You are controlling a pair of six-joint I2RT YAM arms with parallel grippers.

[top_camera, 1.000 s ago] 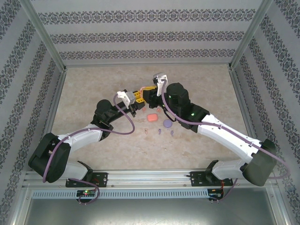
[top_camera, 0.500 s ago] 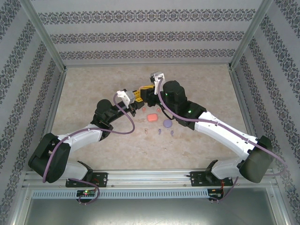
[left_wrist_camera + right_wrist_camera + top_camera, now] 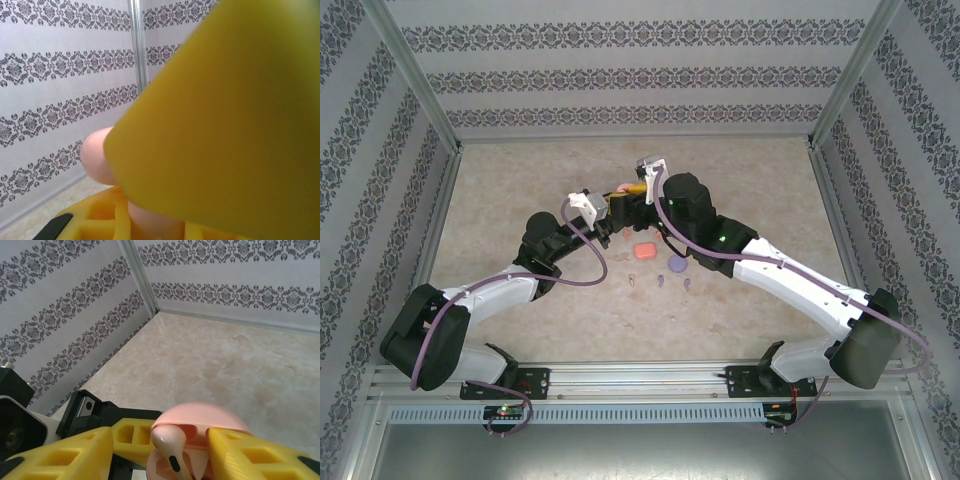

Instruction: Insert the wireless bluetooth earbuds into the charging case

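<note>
A salmon-pink charging case (image 3: 210, 416) hangs open above the table, its lid up. My left gripper (image 3: 612, 208) is shut on its lower half, with the yellow fingers (image 3: 131, 432) showing behind it. One pink earbud (image 3: 171, 449) stands stem-down in the case. My right gripper (image 3: 160, 436) is open around it, each finger clear of the bud. In the left wrist view the case (image 3: 96, 159) peeks out behind a blurred yellow finger (image 3: 230, 110) close to the lens. Loose earbuds (image 3: 660, 281) lie on the table.
A second pink case (image 3: 643, 250) and a purple case (image 3: 677, 264) lie on the table just in front of both grippers. Patterned walls with metal posts (image 3: 420, 85) close in three sides. Open tabletop (image 3: 520, 180) lies to the left and behind.
My right gripper's fingers have spread apart and let go of the pink earbud, which stays in the case. The right wrist has shifted slightly left. The left arm has held still.
</note>
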